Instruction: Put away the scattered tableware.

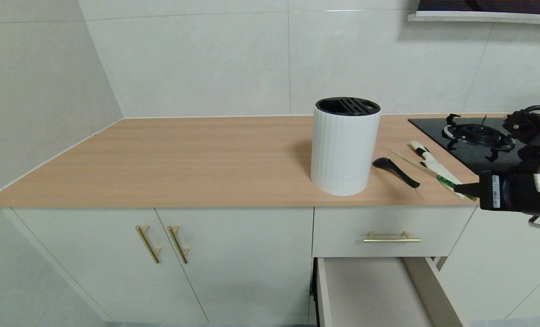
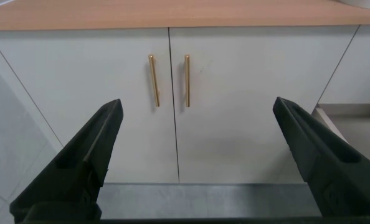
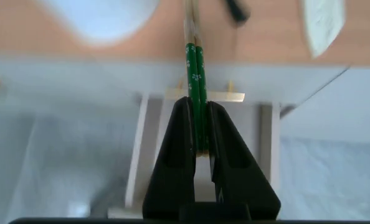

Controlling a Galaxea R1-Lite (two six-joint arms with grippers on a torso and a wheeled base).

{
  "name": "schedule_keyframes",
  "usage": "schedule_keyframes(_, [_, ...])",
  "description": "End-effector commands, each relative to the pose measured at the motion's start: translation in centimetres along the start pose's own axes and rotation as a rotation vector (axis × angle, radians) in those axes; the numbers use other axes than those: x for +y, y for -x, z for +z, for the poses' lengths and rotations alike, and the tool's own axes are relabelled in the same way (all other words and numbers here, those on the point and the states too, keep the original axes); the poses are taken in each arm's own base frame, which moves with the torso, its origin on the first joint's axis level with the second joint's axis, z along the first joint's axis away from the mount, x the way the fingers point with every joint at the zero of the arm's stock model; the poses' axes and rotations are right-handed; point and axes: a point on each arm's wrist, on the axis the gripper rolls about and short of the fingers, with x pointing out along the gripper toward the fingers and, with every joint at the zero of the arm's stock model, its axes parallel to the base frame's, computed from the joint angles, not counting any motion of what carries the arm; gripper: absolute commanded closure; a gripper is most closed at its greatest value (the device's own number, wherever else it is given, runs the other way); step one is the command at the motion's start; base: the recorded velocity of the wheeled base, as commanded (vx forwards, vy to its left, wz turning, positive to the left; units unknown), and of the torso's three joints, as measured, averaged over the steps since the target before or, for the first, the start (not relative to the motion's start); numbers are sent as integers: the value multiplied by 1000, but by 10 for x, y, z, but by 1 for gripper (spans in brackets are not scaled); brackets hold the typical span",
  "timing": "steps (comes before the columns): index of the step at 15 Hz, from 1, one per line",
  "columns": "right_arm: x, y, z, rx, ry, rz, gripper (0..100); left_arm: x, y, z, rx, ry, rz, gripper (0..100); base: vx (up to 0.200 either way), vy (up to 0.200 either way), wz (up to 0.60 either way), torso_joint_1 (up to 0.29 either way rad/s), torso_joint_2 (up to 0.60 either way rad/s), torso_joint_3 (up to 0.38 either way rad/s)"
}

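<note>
- Chopsticks (image 1: 446, 182) (image 3: 195, 68): a pair with green ends, clamped at those ends between the fingers of the right gripper (image 1: 463, 187) (image 3: 197, 112). The pale tips angle back over the front right part of the counter (image 1: 183, 159), toward the holder. Cannot tell whether the tips touch the counter surface.
- Right gripper: at the counter's front edge, right of the holder, above the open drawer (image 1: 374, 290). Fingers closed tight on the chopsticks, with the two sticks side by side between them.
- Left gripper (image 2: 196, 104): fingers spread wide apart, holding nothing. It faces the two white cabinet doors (image 2: 172, 112) with brass handles, below the counter edge.
- Holder (image 1: 345, 150): white ribbed cylinder with a black slotted top, upright on the counter, right of centre and near the front edge.
- Black spoon (image 1: 395, 170): lies flat on the counter just right of the holder, not touching it.
- White knife-like utensil (image 1: 427, 156) with a black band: lies on the counter between the spoon and the stove, close beside the chopsticks. Contact between them cannot be judged.
- Gas stove (image 1: 474, 136): black top, set into the counter at the far right.
- Drawers: upper one (image 1: 392, 237) shut, with a brass handle. The lower one is pulled out, its pale inside showing.
</note>
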Motion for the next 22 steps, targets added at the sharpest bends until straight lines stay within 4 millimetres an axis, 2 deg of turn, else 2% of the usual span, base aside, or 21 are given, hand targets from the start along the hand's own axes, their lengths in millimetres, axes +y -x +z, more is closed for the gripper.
schedule_keyframes(1, [-1, 28, -2, -27, 34, 18, 100, 0, 0, 0, 1, 0, 0, 0, 0, 0, 0, 0, 0, 0])
schedule_keyframes(5, [4, 40, -17, 81, 136, 43, 100, 0, 0, 0, 1, 0, 0, 0, 0, 0, 0, 0, 0, 0])
schedule_keyframes(9, [19, 41, -30, 130, 196, 120, 100, 0, 0, 0, 1, 0, 0, 0, 0, 0, 0, 0, 0, 0])
schedule_keyframes(15, [25, 39, -39, 157, 230, 151, 100, 0, 0, 0, 1, 0, 0, 0, 0, 0, 0, 0, 0, 0])
schedule_keyframes(22, [26, 41, -44, 167, 275, 168, 100, 0, 0, 0, 1, 0, 0, 0, 0, 0, 0, -159, 386, 233])
